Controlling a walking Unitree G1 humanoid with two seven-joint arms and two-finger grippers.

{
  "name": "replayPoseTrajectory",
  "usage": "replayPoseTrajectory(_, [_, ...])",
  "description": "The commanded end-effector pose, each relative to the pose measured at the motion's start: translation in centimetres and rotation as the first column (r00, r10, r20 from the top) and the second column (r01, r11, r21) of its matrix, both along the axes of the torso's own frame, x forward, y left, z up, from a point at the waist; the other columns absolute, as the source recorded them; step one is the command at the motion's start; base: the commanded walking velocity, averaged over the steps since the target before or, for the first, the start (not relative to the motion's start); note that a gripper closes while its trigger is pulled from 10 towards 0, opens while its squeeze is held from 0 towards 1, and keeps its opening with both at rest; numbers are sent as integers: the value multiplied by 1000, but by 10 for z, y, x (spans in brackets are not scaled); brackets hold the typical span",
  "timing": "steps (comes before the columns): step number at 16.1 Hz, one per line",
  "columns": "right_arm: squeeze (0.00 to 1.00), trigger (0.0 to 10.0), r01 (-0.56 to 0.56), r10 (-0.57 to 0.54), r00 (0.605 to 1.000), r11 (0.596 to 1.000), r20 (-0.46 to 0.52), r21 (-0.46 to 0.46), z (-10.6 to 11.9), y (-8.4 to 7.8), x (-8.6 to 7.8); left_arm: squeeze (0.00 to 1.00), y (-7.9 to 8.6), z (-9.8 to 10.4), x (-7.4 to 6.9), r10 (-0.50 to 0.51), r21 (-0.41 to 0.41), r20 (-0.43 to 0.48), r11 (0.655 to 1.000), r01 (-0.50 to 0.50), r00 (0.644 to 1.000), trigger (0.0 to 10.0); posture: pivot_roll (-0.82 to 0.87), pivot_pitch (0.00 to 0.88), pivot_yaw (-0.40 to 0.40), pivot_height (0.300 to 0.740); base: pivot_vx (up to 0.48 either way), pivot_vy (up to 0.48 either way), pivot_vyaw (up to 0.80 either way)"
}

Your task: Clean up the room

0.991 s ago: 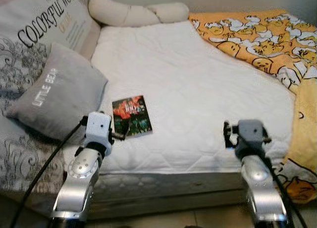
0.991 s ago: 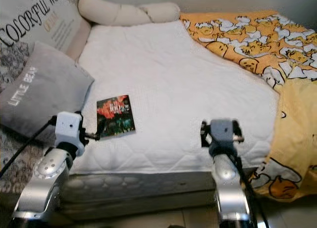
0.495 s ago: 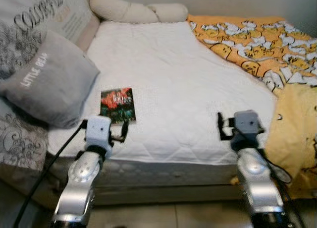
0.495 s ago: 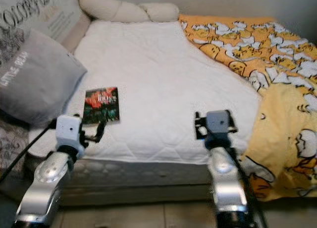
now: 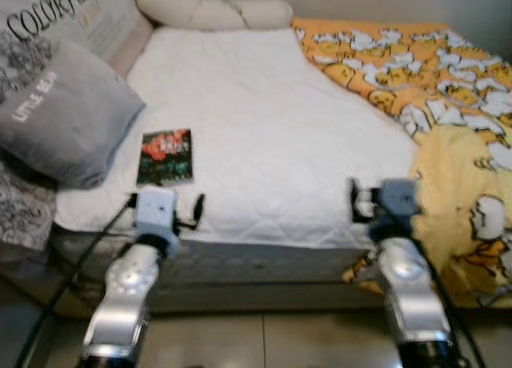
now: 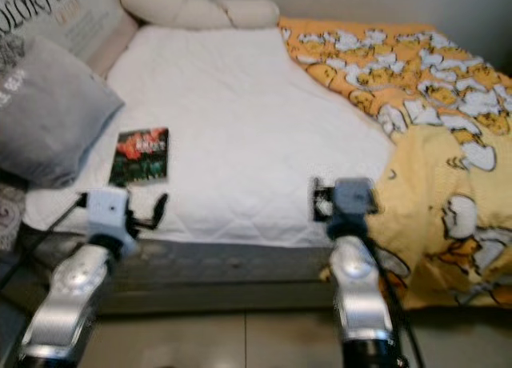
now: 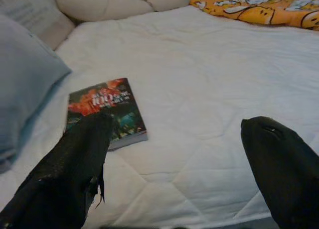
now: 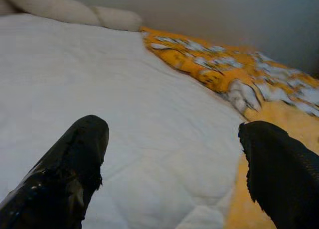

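As the robot stood at the foot of the wide bed with the white quilted mattress [image 5: 264,128], the yellow blanket with cartoon ducks [image 5: 448,120] was pushed to the right and hung over the edge, probably left unmade. The grey pillow [image 5: 56,116] leaned at the left side. The small book with a red and green cover [image 5: 166,156] lay flat beside it. The left gripper [image 7: 174,154] pointed at the book, jaws spread wide and empty; the right gripper [image 8: 169,159] was equally released.

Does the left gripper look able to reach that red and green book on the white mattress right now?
Probably yes. The left gripper is open at the bed's near edge, with the red and green book just ahead on the white mattress and nothing between them.
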State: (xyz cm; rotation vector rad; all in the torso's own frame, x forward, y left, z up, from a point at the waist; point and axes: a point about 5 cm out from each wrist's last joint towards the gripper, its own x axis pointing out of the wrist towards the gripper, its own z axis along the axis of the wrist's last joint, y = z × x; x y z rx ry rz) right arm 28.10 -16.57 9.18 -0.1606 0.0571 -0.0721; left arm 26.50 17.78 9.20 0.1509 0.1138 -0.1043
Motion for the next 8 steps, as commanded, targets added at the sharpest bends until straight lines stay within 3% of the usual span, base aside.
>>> replayPoseTrajectory(1, [1000,10000,11,-11,1000,1000,-6,-23,-1,-8,0,235,-6,1,2,-19,1,7,1000,19,1000,10000,-37,0,-8,740,0,-244,0])
replayPoseTrajectory(3, [1000,10000,28,-28,999,1000,-18,-1,-2,-7,0,220,-7,2,2,-17,-14,9,1000,17,1000,10000,-36,0,-6,740,0,0,0])
replayPoseTrajectory(5, [1000,10000,52,-48,994,998,-99,38,-8,-7,0,235,-7,2,4,-38,-11,-1,999,38,999,10000,-37,0,-6,740,0,0,-566])
replayPoseTrajectory(8, [1000,10000,43,-39,995,998,-92,46,-8,-8,1,255,-7,1,6,-37,-23,2,999,37,999,10000,-37,0,-6,740,208,0,-675])
